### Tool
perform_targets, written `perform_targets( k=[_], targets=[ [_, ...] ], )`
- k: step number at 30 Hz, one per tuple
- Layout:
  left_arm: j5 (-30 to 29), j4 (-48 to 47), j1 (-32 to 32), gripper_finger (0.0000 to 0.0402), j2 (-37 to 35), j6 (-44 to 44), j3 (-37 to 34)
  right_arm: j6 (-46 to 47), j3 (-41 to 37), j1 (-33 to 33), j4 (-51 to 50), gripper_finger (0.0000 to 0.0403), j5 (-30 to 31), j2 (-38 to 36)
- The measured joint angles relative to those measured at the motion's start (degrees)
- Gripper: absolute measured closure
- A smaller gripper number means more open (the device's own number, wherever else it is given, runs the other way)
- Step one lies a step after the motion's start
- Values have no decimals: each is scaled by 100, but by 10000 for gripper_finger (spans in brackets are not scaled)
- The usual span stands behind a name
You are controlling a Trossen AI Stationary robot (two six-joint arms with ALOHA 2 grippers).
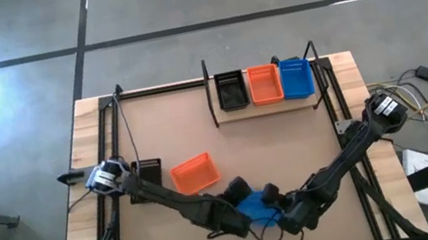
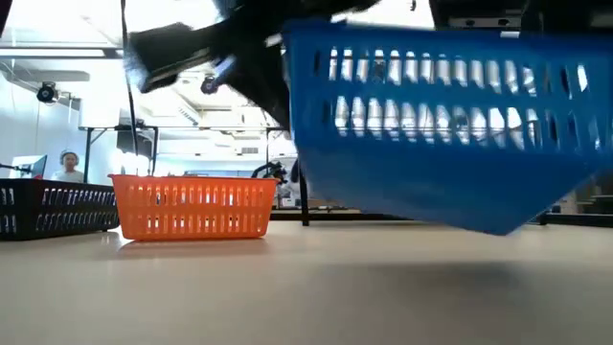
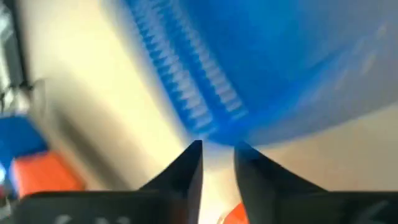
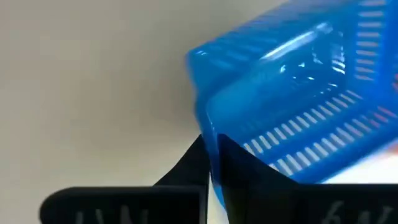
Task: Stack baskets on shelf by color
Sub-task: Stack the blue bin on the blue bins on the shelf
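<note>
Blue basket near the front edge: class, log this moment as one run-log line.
blue basket: lifted, tilted | right gripper: shut on its rim | left gripper: open, beside it | shelf: black, orange, blue stacks

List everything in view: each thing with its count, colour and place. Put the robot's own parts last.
Shelf: one, light wood with black uprights, far side of table.
Baskets on shelf: black, orange, blue, side by side.
Loose orange basket: one, on tabletop, left of centre.
Loose black basket: one, beside the orange one.
Held blue basket: one, tilted, lifted off table, near edge.
Table: one, brown.
Person: one, in the room behind.
Right gripper: shut on the held basket's rim.
Left gripper: at the same basket, slightly apart.
</note>
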Motion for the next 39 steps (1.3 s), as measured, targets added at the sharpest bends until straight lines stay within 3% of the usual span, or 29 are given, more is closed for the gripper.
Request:
perform_targets(
  k=[3,7,12,19,24,29,31,35,39],
  targets=[
    [-170,-34,68,280,-291,-233,-4,845,-25,37,-170,394,-376,7],
    [-256,-24,111,229,-674,-374,-38,1637,20,142,-204,394,-443,-42],
    [-1097,-257,107,213,-1092,-2027,-83,2481,240,215,-1074,394,-384,-521],
    [-1160,-333,-20,212,-1317,-4212,-615,3064,675,-278,-3101,394,1003,-1778],
    [-1184,414,-183,212,-1310,-4941,-1348,2932,692,-1666,-3976,394,2072,-2764],
    [-1184,2015,-317,212,-1306,-5023,-2147,1691,624,-3829,-3946,394,2114,-3228],
    [-1183,2552,-353,212,-1306,-5002,-2380,1021,610,-4670,-3883,394,1873,-3209],
    [-1186,3300,-390,212,-1306,-4993,-2672,-46,563,-6011,-3606,394,698,-3014],
    [-1197,3320,-437,212,-1302,-5016,-2667,-410,493,-6679,-3596,394,532,-2697]
  ],
)
